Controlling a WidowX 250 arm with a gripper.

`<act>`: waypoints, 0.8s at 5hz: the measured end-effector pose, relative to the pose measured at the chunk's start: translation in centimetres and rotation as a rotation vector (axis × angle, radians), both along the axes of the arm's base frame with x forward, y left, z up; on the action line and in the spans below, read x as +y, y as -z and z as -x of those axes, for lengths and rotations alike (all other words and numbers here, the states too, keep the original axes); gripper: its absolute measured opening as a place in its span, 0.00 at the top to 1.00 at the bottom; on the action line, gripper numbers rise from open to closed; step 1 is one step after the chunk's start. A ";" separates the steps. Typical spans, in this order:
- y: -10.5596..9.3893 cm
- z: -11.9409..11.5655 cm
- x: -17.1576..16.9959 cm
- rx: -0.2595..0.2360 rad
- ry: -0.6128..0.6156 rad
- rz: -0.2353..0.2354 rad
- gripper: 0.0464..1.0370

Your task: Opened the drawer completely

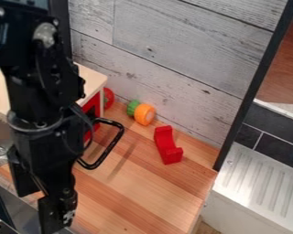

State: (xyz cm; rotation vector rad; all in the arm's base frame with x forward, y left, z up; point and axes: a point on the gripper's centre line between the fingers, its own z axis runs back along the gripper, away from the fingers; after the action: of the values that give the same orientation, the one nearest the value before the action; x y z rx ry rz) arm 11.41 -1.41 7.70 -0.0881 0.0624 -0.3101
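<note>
My gripper (pixel 46 189) hangs at the lower left, in front of the wooden drawer box (pixel 93 81). Part of the red drawer front (pixel 93 109) shows just right of the arm. A black loop handle (pixel 115 141) sticks out to the right beside the arm, over the wooden surface. The arm hides much of the drawer, so how far it stands out cannot be told, nor whether the gripper touches it.
On the wooden counter (pixel 133 187) lie an orange and green toy (pixel 144 114) and a red curved block (pixel 167 145). A red round object (pixel 108 98) sits beside the box. A grey plank wall (pixel 167 59) stands behind; a white ribbed tray (pixel 259 183) is at right.
</note>
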 end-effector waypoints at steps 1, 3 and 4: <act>0.3 0.2 0.0 0.017 0.000 0.000 0.04; 2.0 -4.7 1.4 -0.054 -0.015 -0.028 0.04; 2.4 -6.4 1.6 -0.094 -0.014 -0.034 0.04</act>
State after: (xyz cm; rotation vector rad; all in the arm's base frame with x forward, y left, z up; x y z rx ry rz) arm 17.82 0.15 5.30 -0.0401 -0.0261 -0.2992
